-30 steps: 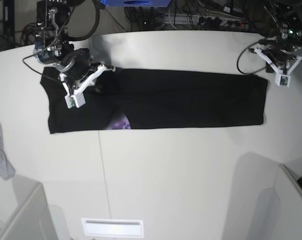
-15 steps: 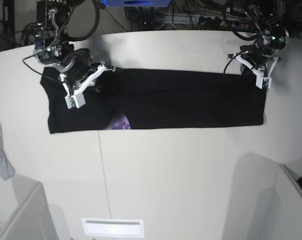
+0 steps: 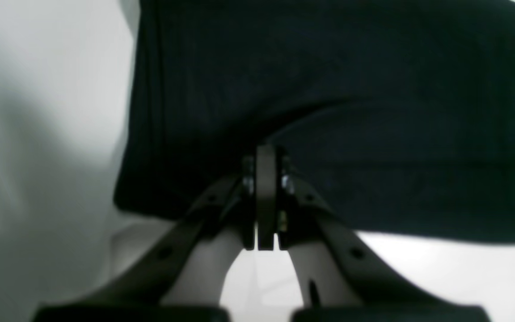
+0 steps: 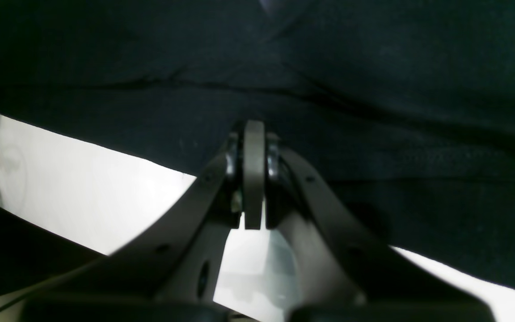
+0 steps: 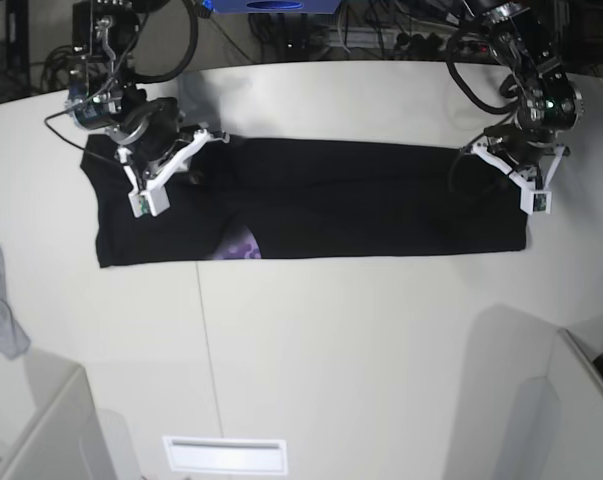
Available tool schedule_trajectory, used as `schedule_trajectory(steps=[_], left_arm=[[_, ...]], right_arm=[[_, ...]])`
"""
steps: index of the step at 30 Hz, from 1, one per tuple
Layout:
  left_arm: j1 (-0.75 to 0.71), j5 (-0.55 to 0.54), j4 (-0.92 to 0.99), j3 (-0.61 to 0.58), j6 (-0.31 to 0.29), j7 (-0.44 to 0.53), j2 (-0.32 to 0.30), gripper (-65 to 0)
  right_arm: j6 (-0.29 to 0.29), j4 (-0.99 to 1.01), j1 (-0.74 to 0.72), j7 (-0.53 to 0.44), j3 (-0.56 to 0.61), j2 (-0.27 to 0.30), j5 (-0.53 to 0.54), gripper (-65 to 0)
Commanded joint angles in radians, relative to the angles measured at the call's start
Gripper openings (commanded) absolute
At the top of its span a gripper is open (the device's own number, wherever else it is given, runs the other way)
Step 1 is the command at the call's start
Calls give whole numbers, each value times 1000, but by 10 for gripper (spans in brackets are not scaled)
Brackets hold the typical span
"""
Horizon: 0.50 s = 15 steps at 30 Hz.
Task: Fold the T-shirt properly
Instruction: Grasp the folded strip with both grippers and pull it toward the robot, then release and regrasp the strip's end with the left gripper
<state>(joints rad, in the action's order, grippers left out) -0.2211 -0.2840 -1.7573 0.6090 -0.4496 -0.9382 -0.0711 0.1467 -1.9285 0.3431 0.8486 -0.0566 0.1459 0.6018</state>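
1. Left wrist view: the T-shirt [image 3: 329,103] is plain black cloth with one soft ridge running across it; its edge lies on the white table [image 3: 38,134]. The left gripper [image 3: 264,197] is above that edge, tips over the cloth. The jaws are pressed together with no visible gap. Whether cloth is pinched between them cannot be told.

2. Right wrist view: the T-shirt [image 4: 329,80] fills the upper field, black, with long creases and a stitched hem line. The right gripper [image 4: 254,179] has its tips in the air above the cloth near the hem, with the table [image 4: 105,179] beside it. The jaws are closed tight together; a grip on cloth cannot be confirmed.

3. Base view: the T-shirt [image 5: 361,205] lies flat on the table [image 5: 361,340] as a long black band, with a purple print [image 5: 239,245] at its lower edge. The right gripper [image 5: 196,150] is above the band's left end. The left gripper [image 5: 501,160] is above its right end.
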Motion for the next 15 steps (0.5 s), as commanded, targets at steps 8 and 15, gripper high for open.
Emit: schedule_trajectory(steps=[8, 15], left_arm=[[145, -2, 153, 5, 2, 14, -55, -650], [248, -2, 244, 4, 2, 14, -111, -650]], right_arm=[[3, -13, -11, -21, 1, 5, 11, -650], [3, -13, -11, -21, -2, 5, 11, -650]])
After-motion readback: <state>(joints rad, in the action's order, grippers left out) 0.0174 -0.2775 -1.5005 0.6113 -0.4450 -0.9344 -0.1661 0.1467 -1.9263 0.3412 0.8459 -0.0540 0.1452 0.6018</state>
